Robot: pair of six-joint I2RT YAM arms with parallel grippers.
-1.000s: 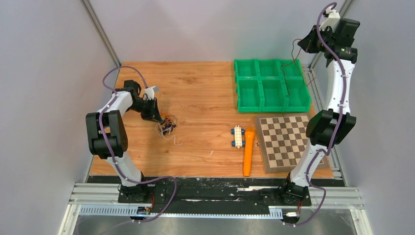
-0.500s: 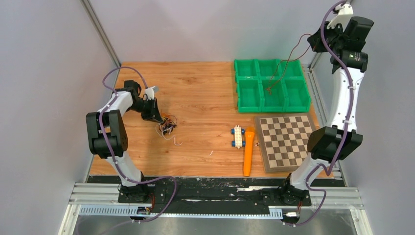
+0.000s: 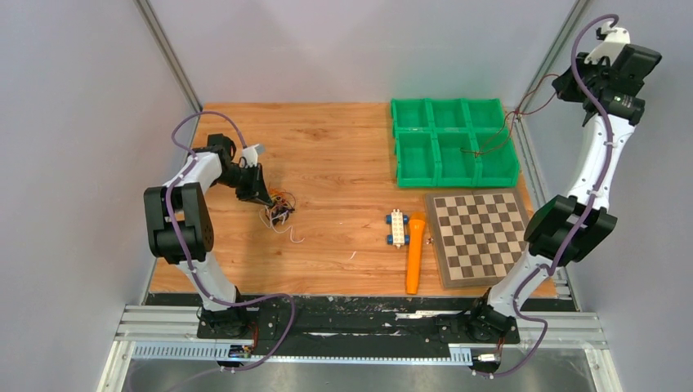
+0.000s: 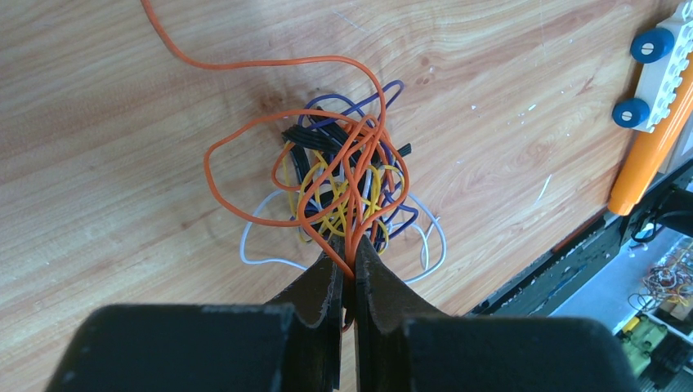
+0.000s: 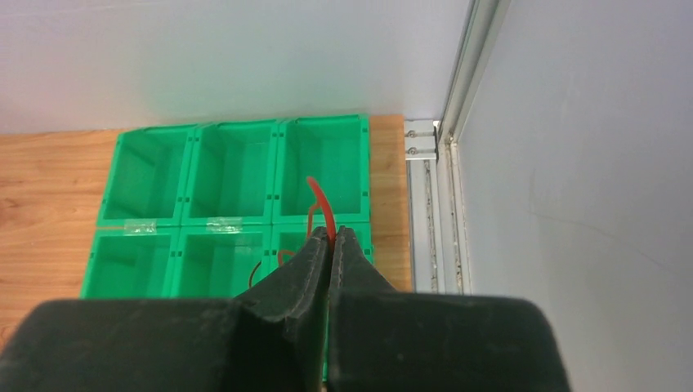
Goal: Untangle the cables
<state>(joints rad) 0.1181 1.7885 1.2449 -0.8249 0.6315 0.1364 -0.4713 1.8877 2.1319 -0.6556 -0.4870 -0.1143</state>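
Observation:
The cables [image 3: 279, 209] lie as a small tangle of thin orange, yellow, black, purple and white wires on the wooden table at the left; the tangle also shows in the left wrist view [image 4: 347, 180]. My left gripper [image 3: 266, 198] [image 4: 350, 245] is shut on orange wires at the tangle's near edge. My right gripper [image 3: 568, 90] [image 5: 331, 234] is raised high at the far right and shut on a single red wire [image 5: 320, 200]. That wire [image 3: 498, 137] hangs down into the green bins.
A green six-compartment bin tray [image 3: 418, 167] stands at the back right. A chessboard [image 3: 477, 237] lies in front of it. An orange marker-like tool [image 3: 415, 253] and a white and blue block [image 3: 397, 227] lie mid-table. A loose white wire [image 3: 295, 236] lies near the tangle.
My right gripper has swung to the right with the red wire, whose loose end has dragged across the bins. The left gripper and tangle have not moved.

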